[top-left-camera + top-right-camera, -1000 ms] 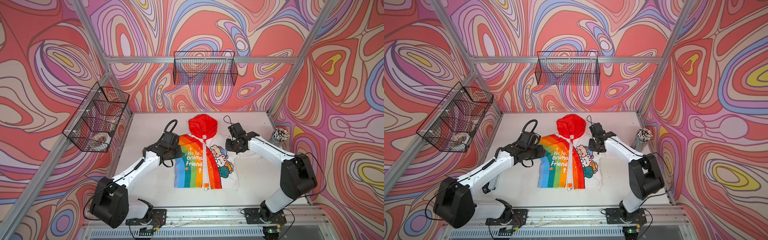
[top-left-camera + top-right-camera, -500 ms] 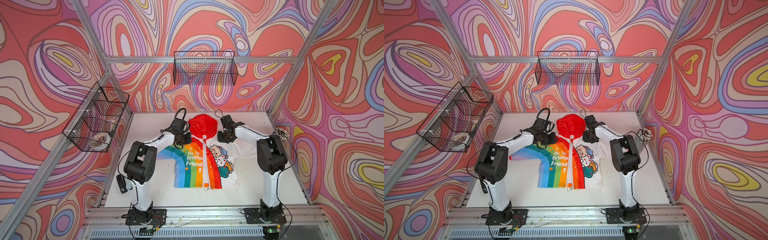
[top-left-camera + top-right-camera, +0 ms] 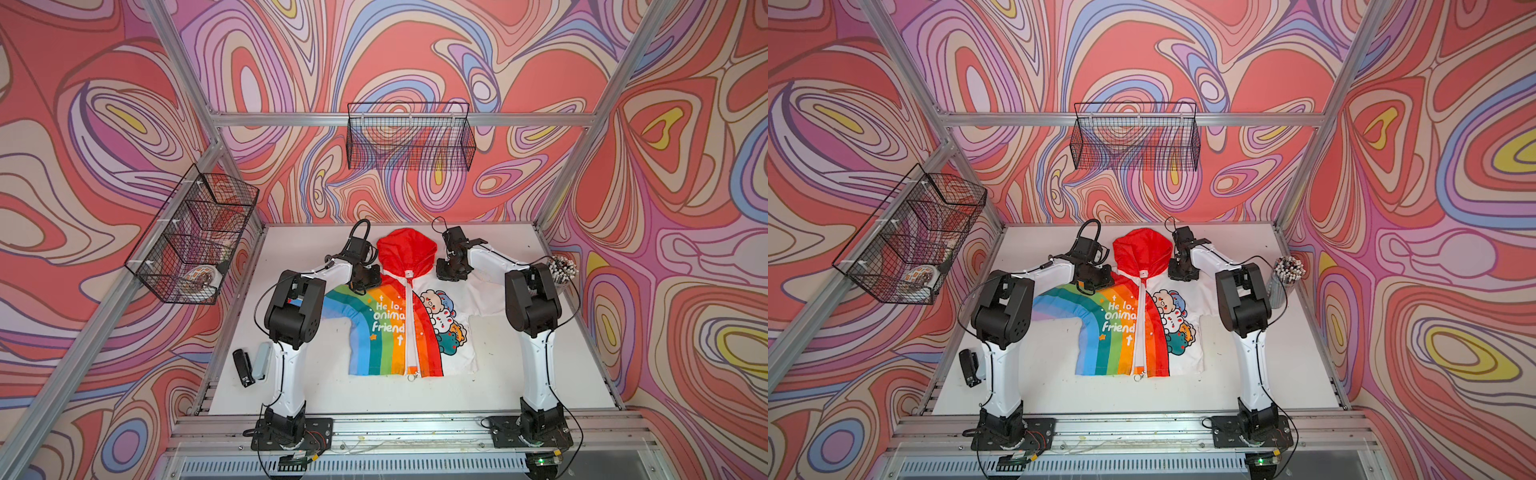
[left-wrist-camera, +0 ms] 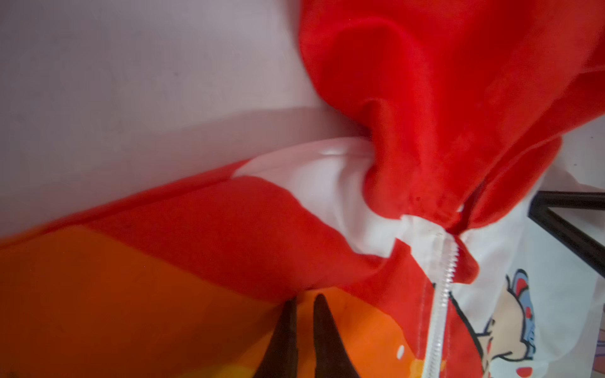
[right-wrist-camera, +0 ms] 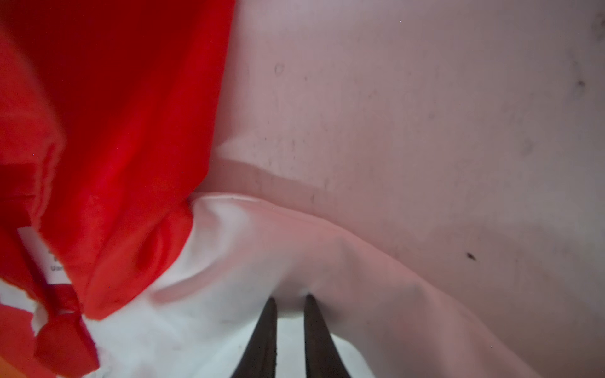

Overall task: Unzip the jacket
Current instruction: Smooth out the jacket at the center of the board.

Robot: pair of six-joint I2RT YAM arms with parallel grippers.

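Nearby, jacket [image 3: 386, 328], pen cup [image 3: 562, 272], wall basket [image 3: 409, 139]

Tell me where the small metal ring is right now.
In both top views the metal ring lies at the jacket bottom hem, at the near end of the white zipper.

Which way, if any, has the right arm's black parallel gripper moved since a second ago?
Yes. The right gripper moved away from the cup of pencils, toward the red hood of the rainbow jacket.

Left arm [image 3: 286, 374] and right arm [image 3: 536, 374]: white tubular links, bulky black joint housings, thin black cables, black base plates, dark tapered fingers [image 4: 281, 343].
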